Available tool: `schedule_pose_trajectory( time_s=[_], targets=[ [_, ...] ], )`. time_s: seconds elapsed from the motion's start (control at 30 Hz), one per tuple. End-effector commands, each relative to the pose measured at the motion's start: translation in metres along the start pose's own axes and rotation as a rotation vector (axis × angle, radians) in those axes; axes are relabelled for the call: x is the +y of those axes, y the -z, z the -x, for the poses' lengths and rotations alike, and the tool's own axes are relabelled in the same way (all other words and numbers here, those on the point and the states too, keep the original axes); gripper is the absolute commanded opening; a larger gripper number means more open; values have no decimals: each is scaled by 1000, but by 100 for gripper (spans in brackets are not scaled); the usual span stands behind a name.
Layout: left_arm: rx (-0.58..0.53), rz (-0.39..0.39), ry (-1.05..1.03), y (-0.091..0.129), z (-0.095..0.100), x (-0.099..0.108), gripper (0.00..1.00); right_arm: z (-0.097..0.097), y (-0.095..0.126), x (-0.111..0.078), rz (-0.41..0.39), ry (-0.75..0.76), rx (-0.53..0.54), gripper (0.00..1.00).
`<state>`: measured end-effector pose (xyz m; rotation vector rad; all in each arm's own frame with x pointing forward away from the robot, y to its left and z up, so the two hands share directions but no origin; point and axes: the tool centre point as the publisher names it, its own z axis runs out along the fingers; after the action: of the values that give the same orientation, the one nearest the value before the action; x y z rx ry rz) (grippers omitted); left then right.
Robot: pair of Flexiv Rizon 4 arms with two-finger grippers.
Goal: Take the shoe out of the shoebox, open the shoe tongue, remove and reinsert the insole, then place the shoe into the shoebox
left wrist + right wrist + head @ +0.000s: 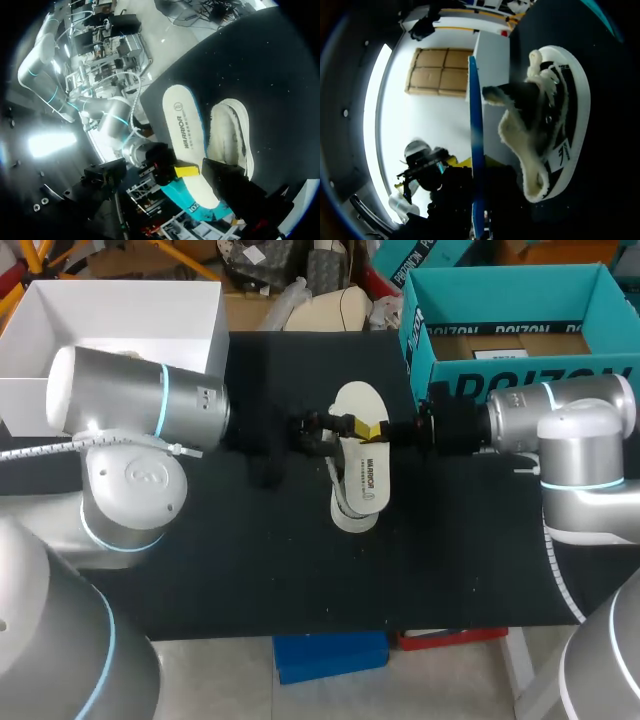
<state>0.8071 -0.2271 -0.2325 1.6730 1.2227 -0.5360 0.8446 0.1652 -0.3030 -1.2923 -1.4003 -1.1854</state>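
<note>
Head view: insole [360, 405] out of the shoe [345, 512], pinched from the right above the black table [200, 560].
Right gripper [378, 430] is closed on the insole's edge near its middle, one yellow tip lying on the printed face (the right wrist view shows the insole edge-on, running between its fingers). The black and white shoe lies on the table under and just beside the insole, apart from the teal shoebox [520, 380] at the far right. Left gripper [335, 430] sits at the insole's other side, close to the shoe; it is open and has hold of nothing. A white box [120, 310] stands at the far left.
</note>
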Motion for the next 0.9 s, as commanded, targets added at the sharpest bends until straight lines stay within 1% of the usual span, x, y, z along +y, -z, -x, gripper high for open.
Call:
schedule_pose_trajectory(
  time_s=[0.03,0.53,0.6,0.67,0.7,0.77,0.8,0.9],
  targets=[
    [556,-21,-122,1,12,5,100,0,-1,0,2,0,-2,0],
    [556,-21,-122,1,12,5,100,0,-1,0,2,0,-2,0],
    [669,-63,-11,-6,14,5,100,0,-1,0,2,0,-2,0],
    [730,-101,117,-8,15,7,100,0,-1,0,2,0,-2,0],
    [768,-107,173,-7,14,9,100,0,-1,0,2,0,-2,0],
    [808,-112,255,-5,14,9,100,0,-1,0,2,0,-2,0],
    [840,-103,270,-4,14,9,100,0,-1,0,2,0,-2,0],
    [899,-116,302,-5,16,6,100,0,-1,0,2,0,-2,0]
  ],
)
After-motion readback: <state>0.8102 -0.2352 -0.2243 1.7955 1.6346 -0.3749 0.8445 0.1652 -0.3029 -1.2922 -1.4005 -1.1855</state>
